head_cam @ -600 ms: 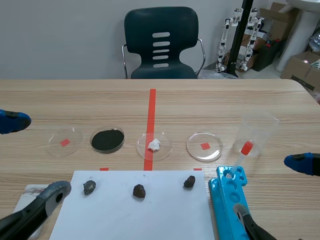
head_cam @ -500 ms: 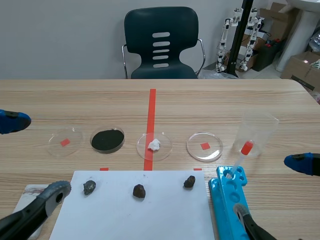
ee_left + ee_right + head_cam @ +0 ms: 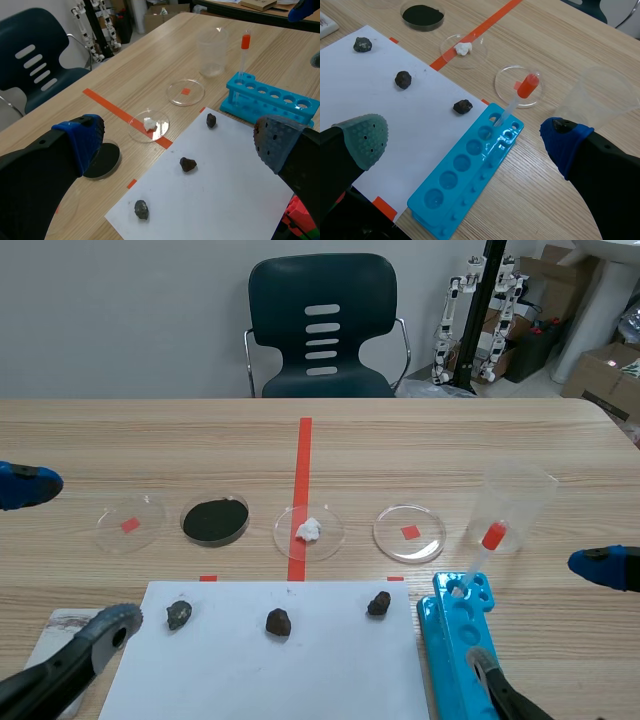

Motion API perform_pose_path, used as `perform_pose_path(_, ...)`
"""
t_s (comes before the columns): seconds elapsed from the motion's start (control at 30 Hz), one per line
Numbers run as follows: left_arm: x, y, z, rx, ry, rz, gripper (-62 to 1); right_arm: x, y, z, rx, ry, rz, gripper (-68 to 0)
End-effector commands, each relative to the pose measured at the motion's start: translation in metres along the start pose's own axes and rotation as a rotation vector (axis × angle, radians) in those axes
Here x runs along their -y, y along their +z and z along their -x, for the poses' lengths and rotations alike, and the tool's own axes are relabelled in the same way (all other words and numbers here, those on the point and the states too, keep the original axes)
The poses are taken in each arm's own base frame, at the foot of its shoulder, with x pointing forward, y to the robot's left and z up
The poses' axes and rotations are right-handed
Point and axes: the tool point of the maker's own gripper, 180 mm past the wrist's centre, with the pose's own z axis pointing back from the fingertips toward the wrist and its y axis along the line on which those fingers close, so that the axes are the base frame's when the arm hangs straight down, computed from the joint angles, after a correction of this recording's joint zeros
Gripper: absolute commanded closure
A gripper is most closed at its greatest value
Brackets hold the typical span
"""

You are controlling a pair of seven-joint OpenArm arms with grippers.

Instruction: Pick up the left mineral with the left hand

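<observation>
Left mineral (image 3: pixel 179 615) on paper (image 3: pixel 300 680), 9 o'clock of its two neighbours; slightly oblong, long axis near 1–7 o'clock. Left gripper (image 3: pixel 177 145) jaws wide apart, empty.

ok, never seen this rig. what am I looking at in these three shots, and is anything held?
Two robot arms work at a table. Each ends in a two-fingered pincer: the left pincer and right pincer are both open, holding nothing. The scene view looks out from between the arms; the wrist views come from a camera on each arm, looking down past its own pincer. White paper carries three minerals; the left mineral is the one to pick up. Also there: four dishes, a beaker, a blue rack with a dropper.
</observation>
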Motion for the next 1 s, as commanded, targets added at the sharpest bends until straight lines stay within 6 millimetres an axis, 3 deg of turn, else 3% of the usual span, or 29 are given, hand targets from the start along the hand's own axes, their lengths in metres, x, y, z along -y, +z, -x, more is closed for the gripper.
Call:
perform_pose_path(0.0, 0.001, -0.001, -0.004, 0.022, 0.016, -0.001, -62.3, 0.003, -0.001, -0.006, 0.024, -0.001, 0.007, -64.7)
perform_pose_path(0.1, -0.004, -0.001, 0.000, 0.002, 0.058, -0.031, -62.3, 0.003, -0.001, -0.006, 0.024, -0.001, 0.007, -64.7)
perform_pose_path(0.3, -0.003, 0.003, 0.040, -0.213, 0.108, -0.061, -62.3, 0.003, -0.001, -0.006, 0.024, -0.001, 0.007, -64.7)
perform_pose_path(0.57, 0.000, -0.004, 0.075, -0.408, 0.276, -0.067, -62.3, 0.003, -0.001, -0.006, 0.024, -0.001, 0.007, -64.7)
perform_pose_path(0.97, -0.033, -0.027, 0.127, -0.664, 0.667, -0.377, -62.3, 0.003, -0.001, -0.006, 0.024, -0.001, 0.007, -64.7)
